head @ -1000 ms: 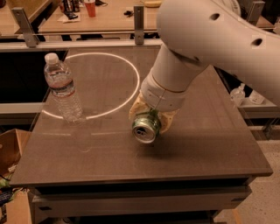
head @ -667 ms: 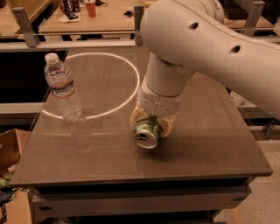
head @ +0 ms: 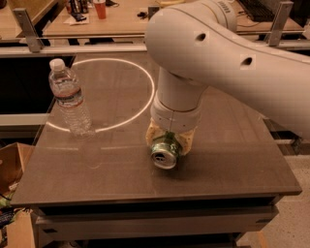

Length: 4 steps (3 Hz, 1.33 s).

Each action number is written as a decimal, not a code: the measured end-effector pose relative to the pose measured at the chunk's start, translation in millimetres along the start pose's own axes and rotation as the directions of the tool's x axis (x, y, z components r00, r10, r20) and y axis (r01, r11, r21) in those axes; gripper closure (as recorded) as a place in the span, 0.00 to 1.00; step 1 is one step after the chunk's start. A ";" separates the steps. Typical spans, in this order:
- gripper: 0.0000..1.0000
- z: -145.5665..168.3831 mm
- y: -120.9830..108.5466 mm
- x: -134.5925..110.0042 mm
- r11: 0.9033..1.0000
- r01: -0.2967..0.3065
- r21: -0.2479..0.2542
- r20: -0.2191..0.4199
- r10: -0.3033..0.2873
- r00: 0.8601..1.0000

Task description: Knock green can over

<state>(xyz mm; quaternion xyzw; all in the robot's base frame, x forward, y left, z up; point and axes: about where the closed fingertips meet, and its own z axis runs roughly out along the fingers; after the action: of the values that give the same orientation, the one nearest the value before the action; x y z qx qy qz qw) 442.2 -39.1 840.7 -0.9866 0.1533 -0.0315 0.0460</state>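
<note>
The green can (head: 163,154) lies on its side on the dark table (head: 232,169), near the front middle, with its silver top facing the camera. My gripper (head: 169,140) comes down from the big white arm (head: 218,63) right over the can. Its cream fingers (head: 153,134) are still around the can's green body, but it is opening to let go of the can. The rear part of the can is hidden under the wrist.
A clear plastic water bottle (head: 70,99) with a white cap stands upright at the table's left, on a bright ring of light (head: 140,104). A cardboard box (head: 12,164) sits on the floor at the left. Desks with clutter (head: 99,8) stand behind the table.
The can, lying on its side in every frame, has shifted a little toward the table's front with the gripper. The arm's upper link has swung left and fills more of the view.
</note>
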 end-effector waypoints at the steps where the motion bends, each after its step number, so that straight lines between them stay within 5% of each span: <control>1: 0.59 0.0 -0.2 -0.2 1.000 0.001 0.001 -0.002 -0.001 1.000; 3: 0.13 -1.6 -1.1 -0.9 1.000 0.002 0.003 -0.009 -0.002 1.000; 4: 0.00 -3.1 -1.7 -1.3 1.000 0.003 0.005 -0.013 -0.003 1.000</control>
<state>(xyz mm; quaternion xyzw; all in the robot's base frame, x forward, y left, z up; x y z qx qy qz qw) 441.2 -37.4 843.8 -0.9865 0.1521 -0.0386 0.0476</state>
